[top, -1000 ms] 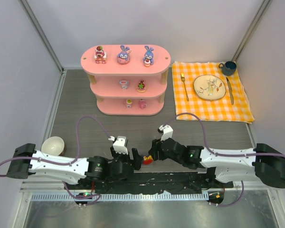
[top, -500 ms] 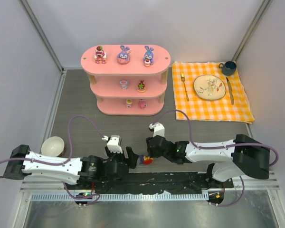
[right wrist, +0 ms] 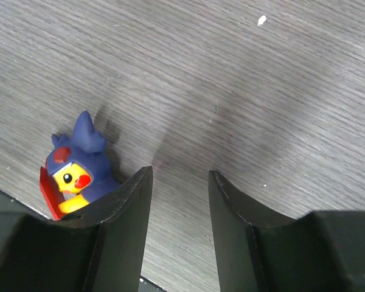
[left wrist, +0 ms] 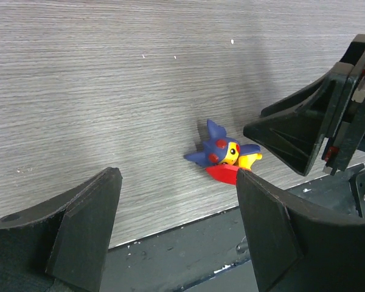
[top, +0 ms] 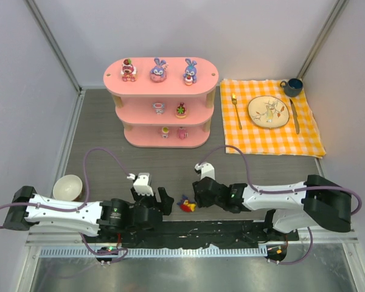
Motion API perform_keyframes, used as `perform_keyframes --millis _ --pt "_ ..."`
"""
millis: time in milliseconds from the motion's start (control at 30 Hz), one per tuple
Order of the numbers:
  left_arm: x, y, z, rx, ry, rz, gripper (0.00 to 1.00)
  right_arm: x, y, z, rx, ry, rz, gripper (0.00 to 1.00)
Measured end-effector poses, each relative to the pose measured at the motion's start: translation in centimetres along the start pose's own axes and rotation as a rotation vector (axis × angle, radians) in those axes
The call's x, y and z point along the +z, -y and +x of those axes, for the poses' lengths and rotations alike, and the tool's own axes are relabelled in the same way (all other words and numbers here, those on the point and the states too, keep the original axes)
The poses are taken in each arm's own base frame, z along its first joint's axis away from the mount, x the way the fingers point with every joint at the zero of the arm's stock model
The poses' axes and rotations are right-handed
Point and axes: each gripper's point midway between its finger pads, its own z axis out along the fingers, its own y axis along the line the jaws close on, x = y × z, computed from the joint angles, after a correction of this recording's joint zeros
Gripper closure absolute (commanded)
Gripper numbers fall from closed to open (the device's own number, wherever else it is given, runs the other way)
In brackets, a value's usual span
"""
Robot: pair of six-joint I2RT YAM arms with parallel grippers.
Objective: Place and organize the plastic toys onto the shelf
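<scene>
One plastic toy (top: 185, 204), a small figure in blue, yellow and red, lies on its side on the grey table near the front edge. It also shows in the left wrist view (left wrist: 225, 157) and the right wrist view (right wrist: 76, 170). My left gripper (top: 166, 204) (left wrist: 176, 213) stands wide open just left of the toy, with nothing between its fingers. My right gripper (top: 195, 196) (right wrist: 179, 182) is open with a narrow gap that holds only bare table; the toy lies just outside its left finger (right wrist: 125, 207). The pink shelf (top: 161, 85) at the back carries several toys on its three tiers.
A white bowl (top: 67, 186) sits at the left beside the left arm. An orange checked cloth (top: 271, 118) at the back right holds a plate (top: 268, 112), fork, knife and a blue cup (top: 292, 87). A dark rail runs along the table's front edge.
The left arm has drawn back to the left, away from the toy. The right gripper's jaws have narrowed and it has shifted beside the toy, which stays on the table.
</scene>
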Motion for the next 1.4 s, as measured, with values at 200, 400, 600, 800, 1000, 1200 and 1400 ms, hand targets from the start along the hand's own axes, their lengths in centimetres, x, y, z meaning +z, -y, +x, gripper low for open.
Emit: perform_keyframes --millis 200,400,600,800,1000,1200,1400 --pt "-0.6 0.2 -0.5 -0.036 -0.019 -0.012 0.19 -1.1 -0.8 0.0 0.01 0.003 -0.057 0.54" --pt "-1.0 0.9 -0.3 -0.074 -0.055 -0.03 0.18 -1.6 -2.3 1.0 -0.013 -0.021 -0.109 0.57" --pt "-1.0 1.1 0.8 -0.099 -0.107 -0.078 0.18 -1.6 -4.0 2.8 -0.057 -0.063 -0.131 0.57" --pt "-0.7 1.4 2.1 -0.15 -0.144 -0.079 0.16 -2.5 -3.9 1.6 0.011 0.017 -0.107 0.57" --pt "0.4 1.1 2.8 -0.152 -0.127 -0.024 0.12 -7.4 -1.5 -3.7 0.227 0.274 -0.131 0.57" --pt "2.7 1.6 1.1 -0.15 -0.13 -0.001 0.1 -10.1 1.1 -5.6 0.317 0.389 -0.106 0.57" --pt "4.3 2.4 0.7 -0.028 -0.22 -0.011 0.06 -10.2 2.8 -5.0 0.309 0.386 -0.041 0.57"
